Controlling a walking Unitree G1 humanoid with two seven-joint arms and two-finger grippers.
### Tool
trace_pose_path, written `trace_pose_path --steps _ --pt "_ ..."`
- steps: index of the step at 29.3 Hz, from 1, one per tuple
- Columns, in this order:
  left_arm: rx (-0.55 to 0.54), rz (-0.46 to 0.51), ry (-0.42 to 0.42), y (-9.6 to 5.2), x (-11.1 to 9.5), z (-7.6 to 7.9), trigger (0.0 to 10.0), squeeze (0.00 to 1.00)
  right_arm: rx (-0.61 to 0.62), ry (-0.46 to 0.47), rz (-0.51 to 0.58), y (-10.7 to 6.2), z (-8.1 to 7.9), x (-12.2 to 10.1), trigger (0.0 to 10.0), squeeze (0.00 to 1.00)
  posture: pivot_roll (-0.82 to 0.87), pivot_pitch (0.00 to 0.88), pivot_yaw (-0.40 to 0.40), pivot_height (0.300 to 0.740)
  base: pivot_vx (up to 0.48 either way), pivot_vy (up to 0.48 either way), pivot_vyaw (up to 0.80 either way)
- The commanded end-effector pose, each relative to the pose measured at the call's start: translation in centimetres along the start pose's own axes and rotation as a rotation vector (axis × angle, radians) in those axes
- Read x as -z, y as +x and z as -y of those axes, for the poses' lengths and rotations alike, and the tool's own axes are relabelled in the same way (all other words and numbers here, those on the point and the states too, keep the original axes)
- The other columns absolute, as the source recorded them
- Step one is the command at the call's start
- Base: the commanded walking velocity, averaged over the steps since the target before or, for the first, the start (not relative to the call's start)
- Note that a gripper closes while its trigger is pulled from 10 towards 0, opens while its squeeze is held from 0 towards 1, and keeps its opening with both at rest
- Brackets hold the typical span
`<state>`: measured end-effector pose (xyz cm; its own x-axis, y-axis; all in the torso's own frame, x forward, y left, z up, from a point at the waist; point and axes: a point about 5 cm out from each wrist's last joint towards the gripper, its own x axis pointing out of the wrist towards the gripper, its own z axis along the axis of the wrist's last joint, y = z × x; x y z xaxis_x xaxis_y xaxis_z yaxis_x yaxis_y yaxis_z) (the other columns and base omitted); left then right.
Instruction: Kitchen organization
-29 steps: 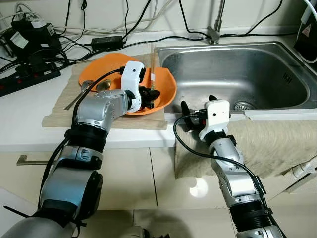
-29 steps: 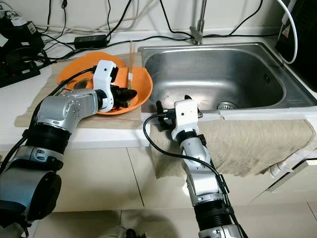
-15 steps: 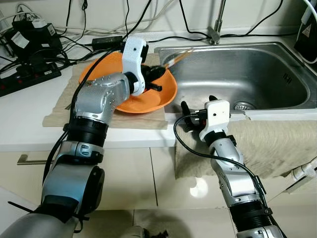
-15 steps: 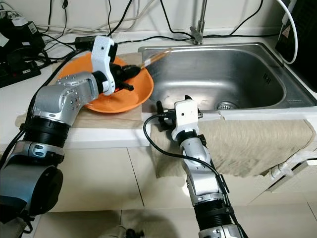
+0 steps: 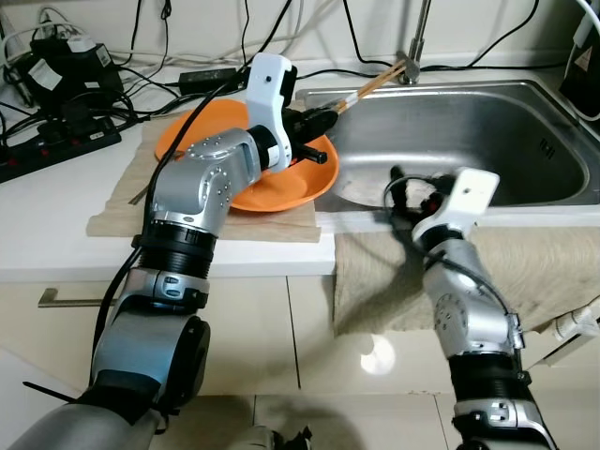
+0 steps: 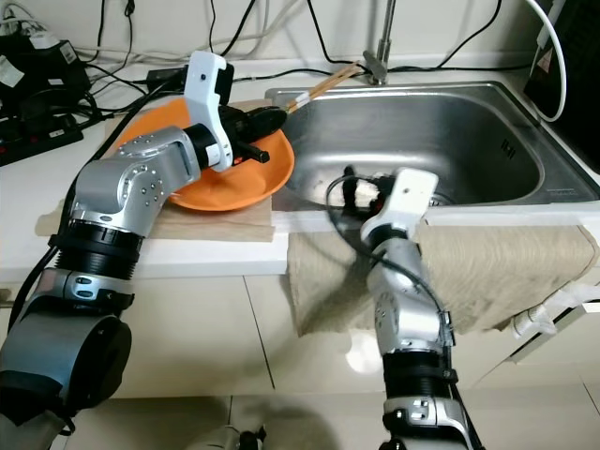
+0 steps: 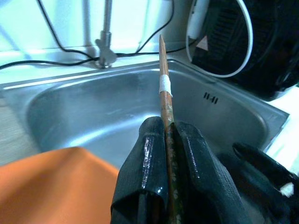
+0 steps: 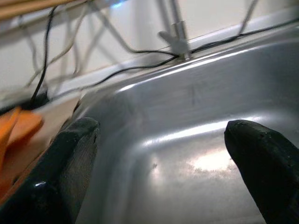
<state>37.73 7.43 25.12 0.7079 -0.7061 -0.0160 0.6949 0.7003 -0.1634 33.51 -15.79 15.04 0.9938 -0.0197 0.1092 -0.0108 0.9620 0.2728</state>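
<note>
Left end effector (image 5: pixel 314 119): clamped on chopsticks (image 5: pixel 373 82), over sink (image 5: pixel 525 112) left rim.
Right end effector (image 5: pixel 412 187): fingers apart, over sink front edge.
Orange plate (image 5: pixel 309 183): beside sink.

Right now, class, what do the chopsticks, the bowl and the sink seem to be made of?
Chopsticks, pinched in the left gripper: probably wood or bamboo, brown and matte, with a white band.
Bowl: likely plastic, uniformly orange with a soft sheen.
Sink: seemingly stainless steel, brushed grey with bright reflections.
</note>
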Motion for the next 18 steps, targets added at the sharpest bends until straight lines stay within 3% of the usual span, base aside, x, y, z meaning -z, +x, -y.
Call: trace_pose_path --steps 1,12,18 --pt "-0.002 -0.006 0.002 0.0 0.5 -0.1 0.0 0.00 -0.003 0.048 -0.023 0.3 0.0 0.1 10.0 0.00 0.06 0.000 0.087 0.740 0.000 0.000 0.00" --pt "0.042 0.010 -0.002 1.6 2.5 1.9 0.0 0.00 -0.090 0.314 0.016 2.0 -0.7 -3.0 10.0 0.00 0.05 0.000 0.074 0.740 0.000 0.000 0.00" --pt "0.056 0.013 0.004 1.8 2.5 2.4 0.0 0.00 -0.082 0.329 0.029 2.1 -0.4 -3.4 10.0 0.00 0.05 0.000 0.077 0.740 0.000 0.000 0.00"
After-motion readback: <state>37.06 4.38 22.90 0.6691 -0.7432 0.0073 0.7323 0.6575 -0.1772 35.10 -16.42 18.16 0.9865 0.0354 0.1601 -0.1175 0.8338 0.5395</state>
